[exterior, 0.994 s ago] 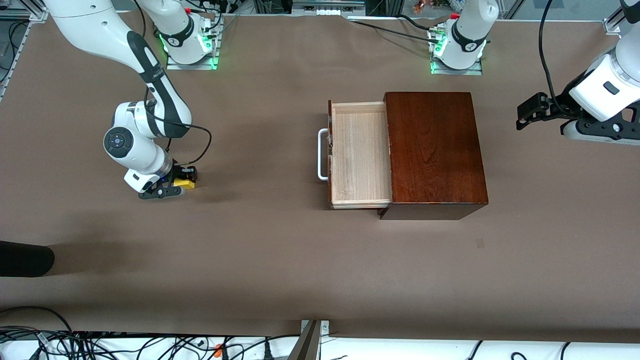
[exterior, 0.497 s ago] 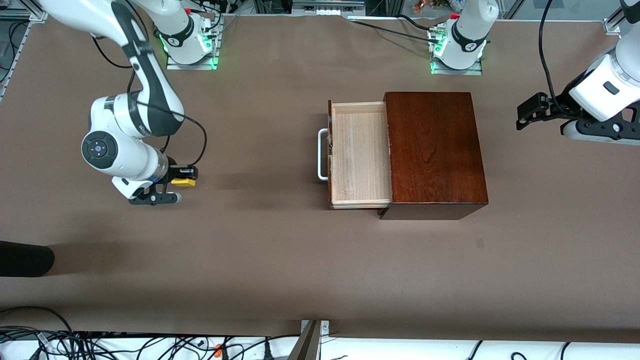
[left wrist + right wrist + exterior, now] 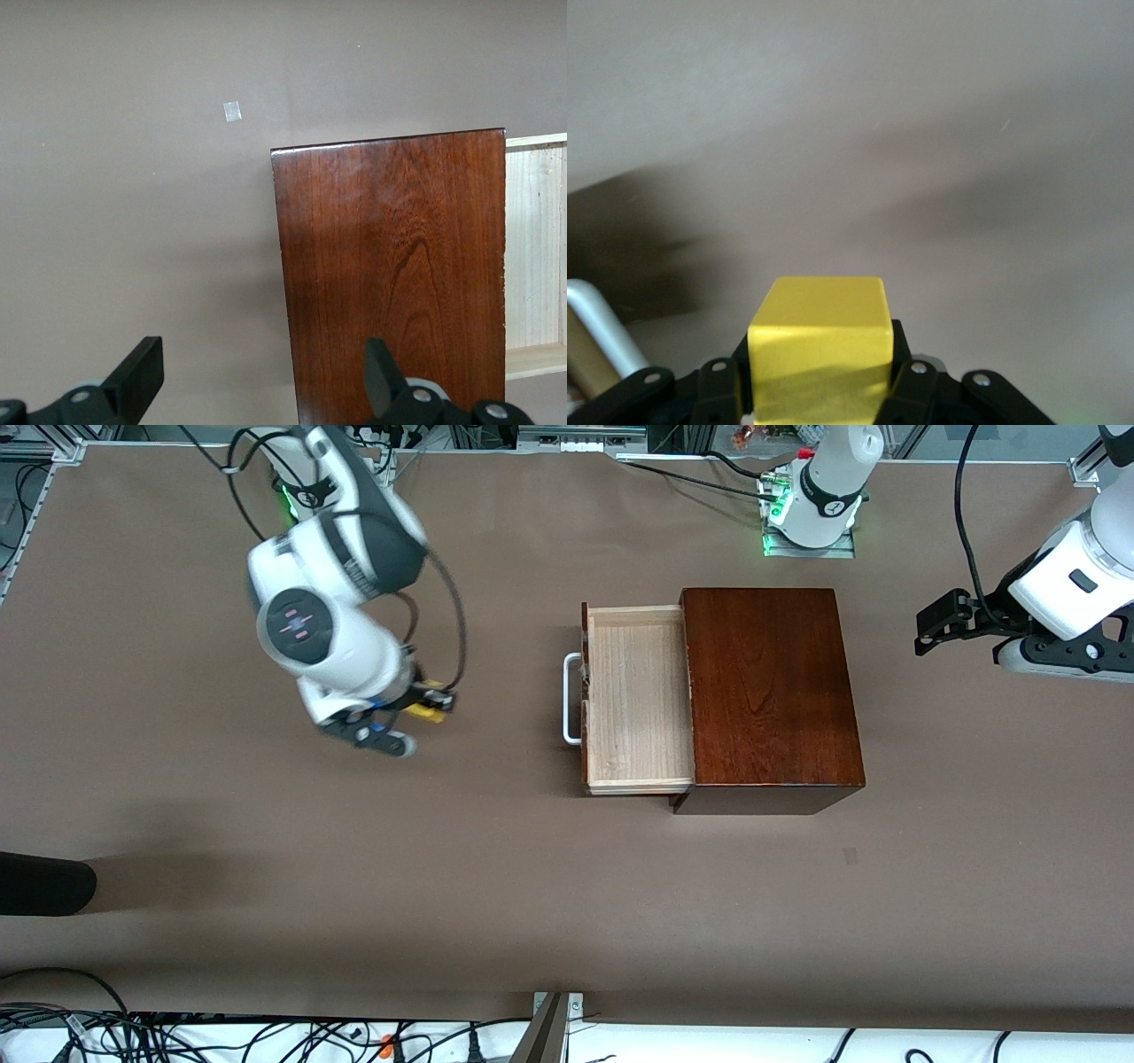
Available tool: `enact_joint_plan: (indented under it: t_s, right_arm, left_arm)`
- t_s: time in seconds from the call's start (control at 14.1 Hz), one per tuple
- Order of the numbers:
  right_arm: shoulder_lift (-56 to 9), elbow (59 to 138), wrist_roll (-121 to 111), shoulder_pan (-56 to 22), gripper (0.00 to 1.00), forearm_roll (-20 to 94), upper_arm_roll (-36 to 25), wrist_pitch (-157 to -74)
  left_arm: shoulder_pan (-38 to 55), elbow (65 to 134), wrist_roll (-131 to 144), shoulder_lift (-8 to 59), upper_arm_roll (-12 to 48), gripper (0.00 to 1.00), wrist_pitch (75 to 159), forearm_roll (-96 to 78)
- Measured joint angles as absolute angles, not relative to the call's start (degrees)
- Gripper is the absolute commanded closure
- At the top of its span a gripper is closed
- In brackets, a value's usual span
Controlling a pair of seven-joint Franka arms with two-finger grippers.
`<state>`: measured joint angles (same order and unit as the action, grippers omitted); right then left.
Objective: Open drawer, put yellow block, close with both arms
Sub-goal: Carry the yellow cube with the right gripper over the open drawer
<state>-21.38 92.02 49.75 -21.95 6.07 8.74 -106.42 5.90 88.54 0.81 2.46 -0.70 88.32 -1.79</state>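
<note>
The yellow block (image 3: 431, 710) (image 3: 818, 345) hangs above the bare table between the fingers of my right gripper (image 3: 428, 705) (image 3: 818, 376), which is shut on it. The drawer (image 3: 638, 691) (image 3: 536, 248) stands pulled out of the reddish-brown box (image 3: 771, 686) (image 3: 390, 266), its pale tray showing nothing inside and its white loop handle (image 3: 571, 698) facing the right arm's end. The block is in the air between that end and the handle. My left gripper (image 3: 930, 624) (image 3: 263, 376) waits open, in the air beside the box at the left arm's end.
A black object (image 3: 44, 881) juts in at the table edge at the right arm's end, nearer the front camera. Cables (image 3: 177, 1036) run along the near edge. A small pale mark (image 3: 850, 856) (image 3: 232, 112) lies on the brown table cover.
My right gripper has lifted the yellow block off the table and carried it toward the drawer. The left arm, the box and the drawer have not moved.
</note>
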Motion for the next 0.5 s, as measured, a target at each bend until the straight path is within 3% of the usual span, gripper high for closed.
enact_joint_plan:
  t_s: [0.5]
  right_arm:
    - [-23.0,86.8,82.1,-34.5,0.86,11.2,8.9,-108.3]
  left_arm:
    - [5.9,88.5,0.8,2.4,-0.7,0.0,88.3,-1.8]
